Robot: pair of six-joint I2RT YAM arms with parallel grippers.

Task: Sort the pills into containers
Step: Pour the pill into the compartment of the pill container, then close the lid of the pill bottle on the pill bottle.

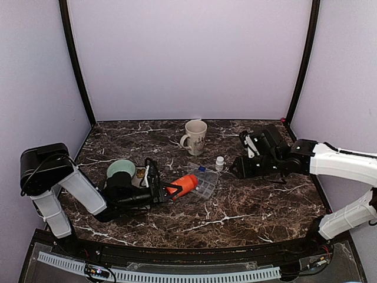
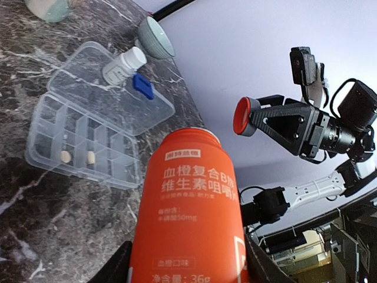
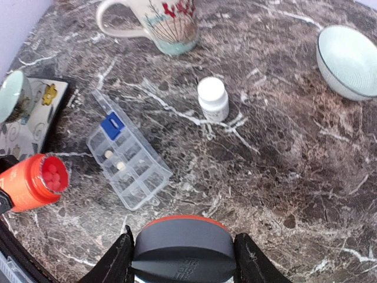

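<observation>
Pills (image 3: 108,154) update: two pale ones sit in neighbouring slots of the clear organiser box (image 3: 129,168), which lies lid-open on the bench (image 1: 253,203) between my arms, and there's a bunch more visible inside the mouth of the orange bottle (image 1: 184,185). My left pincer (image 2: 188,265) is clamped round that bottle, tipped on its side with the mouth pointing at the box, just beside it and not over it. My right pincer (image 3: 184,262) is grasping the bottle's cap (image 3: 182,236), hanging off to the side above the bench. So I reckon I've just taken the cap off. Next move calls for getting the mouth over an empty compartment (image 3: 141,186) and tilting gently, or they'll scatter across the marble
</observation>
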